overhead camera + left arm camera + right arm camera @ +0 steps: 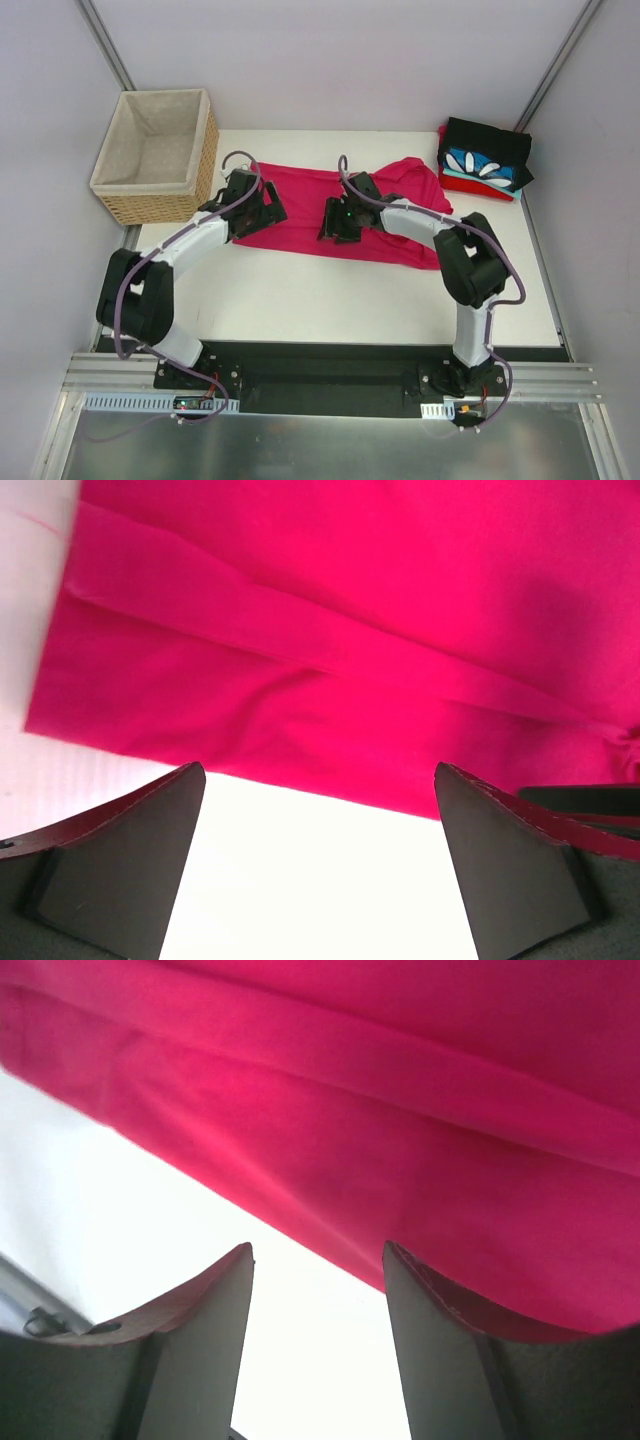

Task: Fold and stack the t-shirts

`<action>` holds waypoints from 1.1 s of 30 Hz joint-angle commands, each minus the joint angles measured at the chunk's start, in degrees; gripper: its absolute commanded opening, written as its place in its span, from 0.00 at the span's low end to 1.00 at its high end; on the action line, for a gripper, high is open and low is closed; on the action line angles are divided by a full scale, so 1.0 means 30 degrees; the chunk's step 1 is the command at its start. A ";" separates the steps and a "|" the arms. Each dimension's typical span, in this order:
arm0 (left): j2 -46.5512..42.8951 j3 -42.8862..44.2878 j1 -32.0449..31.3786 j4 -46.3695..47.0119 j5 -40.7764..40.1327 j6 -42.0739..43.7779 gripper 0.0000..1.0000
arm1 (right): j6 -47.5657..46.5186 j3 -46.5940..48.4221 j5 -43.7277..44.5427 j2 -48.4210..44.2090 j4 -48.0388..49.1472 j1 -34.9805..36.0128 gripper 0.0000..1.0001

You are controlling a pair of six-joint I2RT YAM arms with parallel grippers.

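Across the surface (330, 300), the magenta t-shirt (300, 205) lay spread, its near edge straight | left tool (318, 780) jaws wide apart at that edge, gripping nothing | right tool (318, 1250) jaws apart at mid-edge, empty | bare surface lay open in front | folded t-shirts (485, 160) stacked at back-right corner | wicker basket (155, 155) stood at back-left corner

Left arm (140, 295) and right arm (470, 265): white links between bulky black joints; a purplish cable (237, 154) loops back from the jaws along each. Fingers (110, 880) are dark tapered wedges; a green light (345, 212) sits behind the right jaws.
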 commanded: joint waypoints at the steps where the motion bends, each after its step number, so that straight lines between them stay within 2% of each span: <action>1: -0.2354 -0.1230 0.0792 0.1234 -0.0614 -0.0589 0.99 | 0.1887 -0.1922 -0.3918 0.0179 0.5885 0.0014 0.57; 11: -0.2619 -0.2608 0.1556 0.3519 0.2465 -0.1117 0.99 | 0.3529 -0.7811 -0.6001 -0.2571 1.4555 -0.0337 0.57; 20: -0.2122 -0.3135 0.1557 0.5454 0.4194 -0.1234 0.99 | 0.3236 -0.9984 -0.6206 -0.3631 1.6140 -0.0952 0.57; 25: -0.1273 -0.4043 0.1703 0.7794 0.5307 -0.2023 0.99 | 0.3792 -1.0837 -0.7082 -0.2552 1.8400 -0.1683 0.56; 28: -0.0979 -0.4220 0.1732 0.8180 0.5689 -0.2376 0.99 | 0.5020 -1.1274 -0.8105 -0.1323 2.1001 -0.2327 0.56; 31: -0.0979 -0.4278 0.1732 0.8444 0.5835 -0.2377 0.99 | 0.6922 -1.1657 -0.9509 0.0723 2.4866 -0.3090 0.56; 32: -0.1008 -0.4249 0.1732 0.8560 0.5894 -0.2377 0.99 | 0.7653 -1.1686 -0.9807 0.1518 2.7430 -0.3295 0.56; 33: -0.1008 -0.4220 0.1732 0.8590 0.6068 -0.2348 0.99 | 0.9662 -1.1686 -0.9984 0.2251 2.8877 -0.3732 0.56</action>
